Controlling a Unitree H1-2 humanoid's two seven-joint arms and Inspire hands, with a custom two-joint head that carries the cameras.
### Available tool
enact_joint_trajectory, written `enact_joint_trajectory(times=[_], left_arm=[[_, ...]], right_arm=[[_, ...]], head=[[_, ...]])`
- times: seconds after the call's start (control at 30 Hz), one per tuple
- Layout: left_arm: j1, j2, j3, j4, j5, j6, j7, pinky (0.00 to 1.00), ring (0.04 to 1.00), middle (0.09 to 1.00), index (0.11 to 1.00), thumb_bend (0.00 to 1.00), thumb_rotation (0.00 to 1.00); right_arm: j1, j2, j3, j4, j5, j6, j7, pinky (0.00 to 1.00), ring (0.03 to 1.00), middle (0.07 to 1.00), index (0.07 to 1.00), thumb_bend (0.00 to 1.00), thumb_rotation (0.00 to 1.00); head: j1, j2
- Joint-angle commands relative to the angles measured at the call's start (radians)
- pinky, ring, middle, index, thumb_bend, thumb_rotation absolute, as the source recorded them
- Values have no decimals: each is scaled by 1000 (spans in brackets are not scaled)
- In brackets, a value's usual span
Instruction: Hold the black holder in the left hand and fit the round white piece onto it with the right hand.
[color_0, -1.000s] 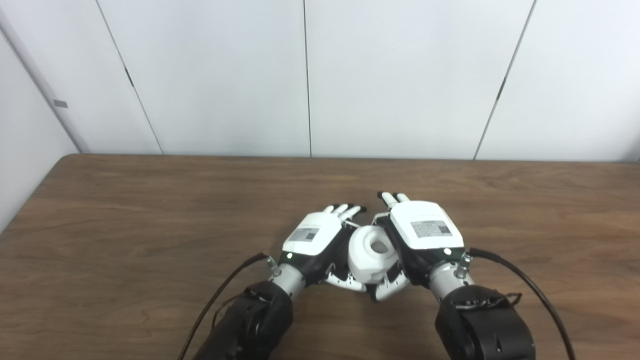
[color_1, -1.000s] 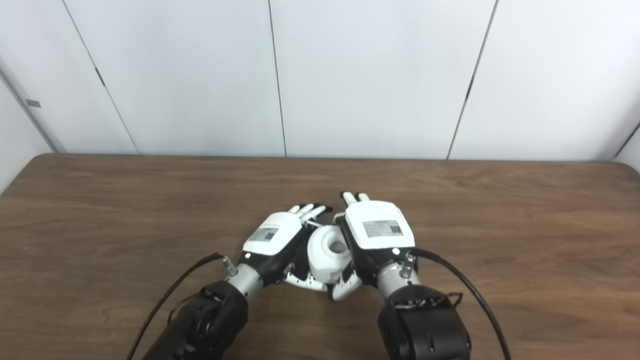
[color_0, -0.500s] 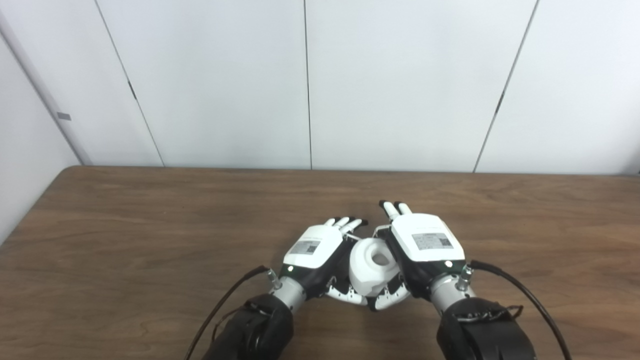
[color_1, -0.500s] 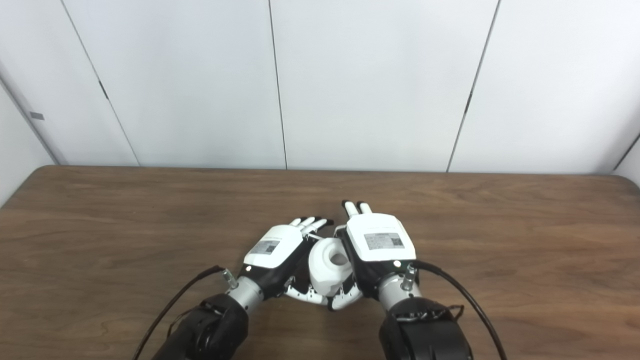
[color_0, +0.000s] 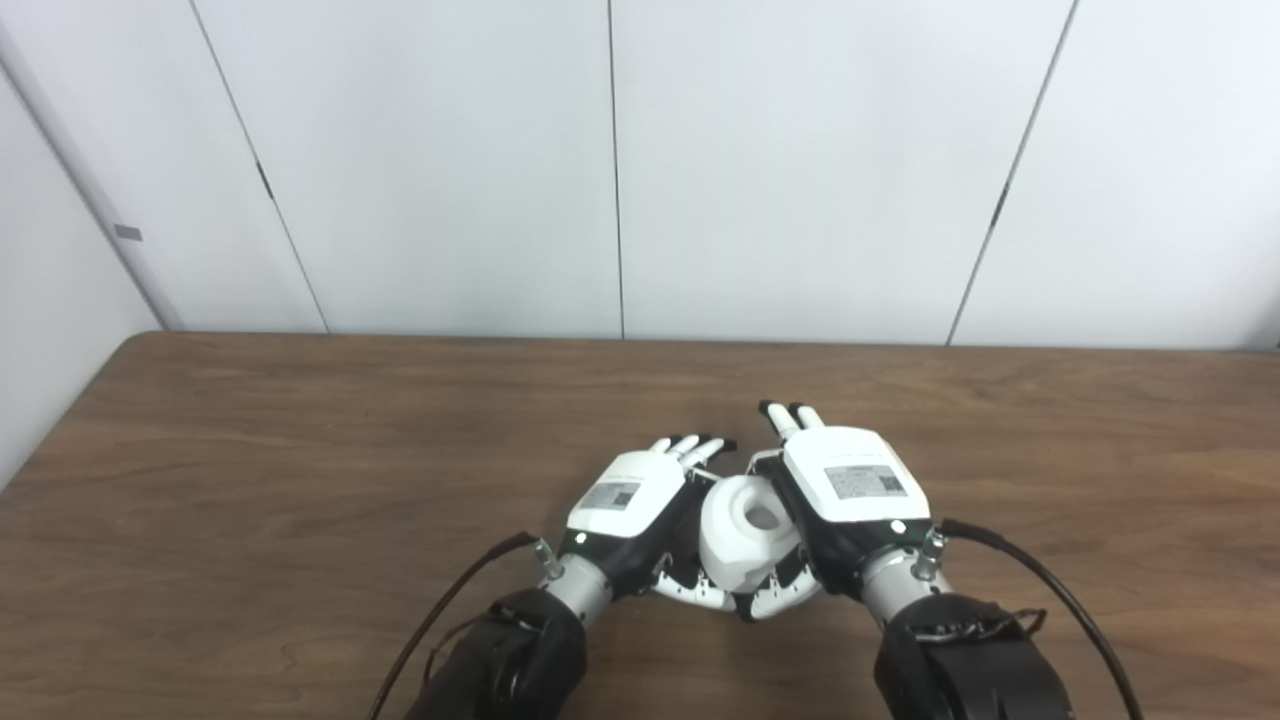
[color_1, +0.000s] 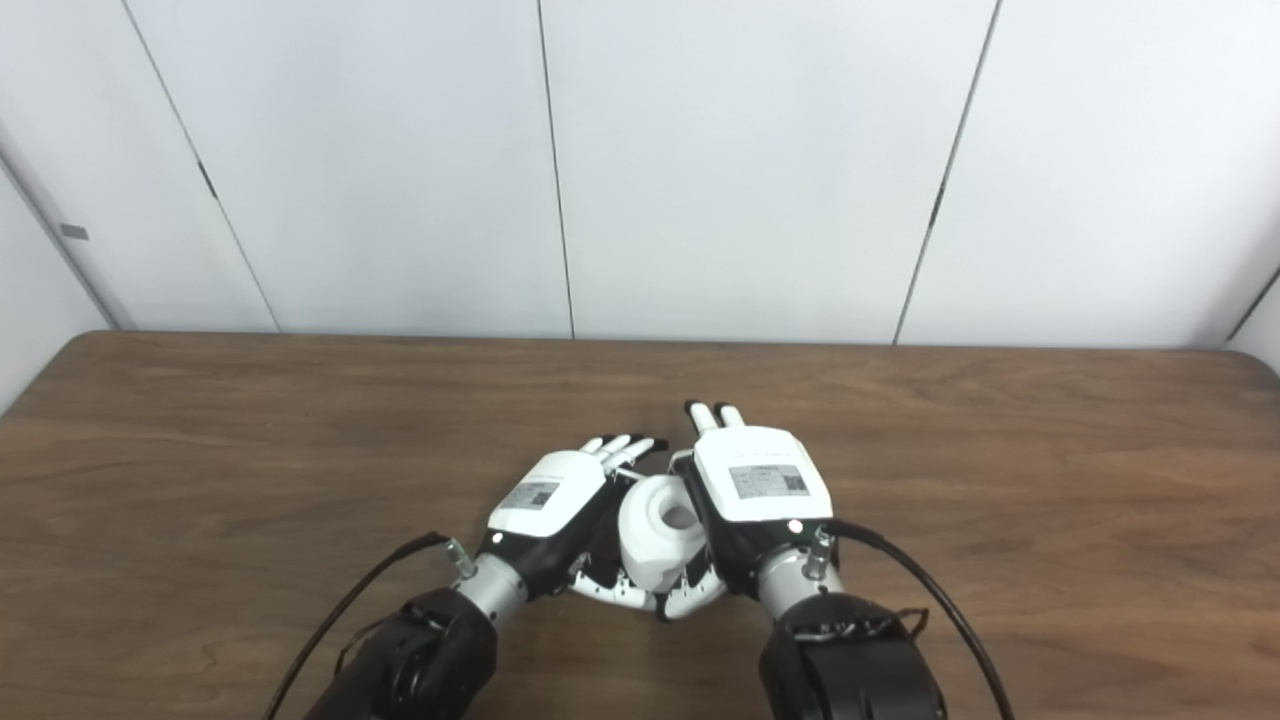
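Hands sit side by side near the table's front edge, backs up, both arms coming in from the bottom. Your left hand (color_0: 630, 495) angles in toward centre, its fingers (color_0: 690, 447) pointing away from the robot and close together. Your right hand (color_0: 848, 480) lies just beside it, its long fingers (color_0: 785, 416) straight and forward, reaching a bit farther than the left's. Round white piece (color_0: 745, 528) sits between the two palms, touching both, its hollow facing up. Both thumbs curl in under it at the near side. So both hands cup the piece; you can't tell which one carries the load. Black holder: you can't make it out, anything dark between the palms is hidden by the hands and the white piece.

Cables (color_0: 1040, 575) loop off each wrist toward the bottom edge. Table (color_0: 300, 450) is dark wood-grain with a rounded corner at far left. Behind it, plain white wall panels (color_0: 800, 160) with thin vertical seams.
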Motion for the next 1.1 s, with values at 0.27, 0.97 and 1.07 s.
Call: enact_joint_trajectory(times=[0.27, 0.97, 1.07], left_arm=[[-38, -3, 0, 2, 9, -13, 35, 1000, 973, 950, 480, 516, 50], [-35, 4, -1, 10, 7, -22, 41, 1000, 977, 951, 480, 516, 50], [-33, 4, 1, 8, 2, -20, 40, 1000, 979, 951, 480, 516, 49]], right_arm=[[12, 3, 8, 28, 29, 12, 29, 676, 1000, 1000, 742, 980, 348], [23, -3, 6, 43, 70, 27, 18, 661, 1000, 1000, 1000, 1000, 413], [26, -2, 4, 44, 78, 32, 14, 644, 1000, 1000, 1000, 1000, 410]], head=[[-1, -10], [0, -25], [-1, -26]])
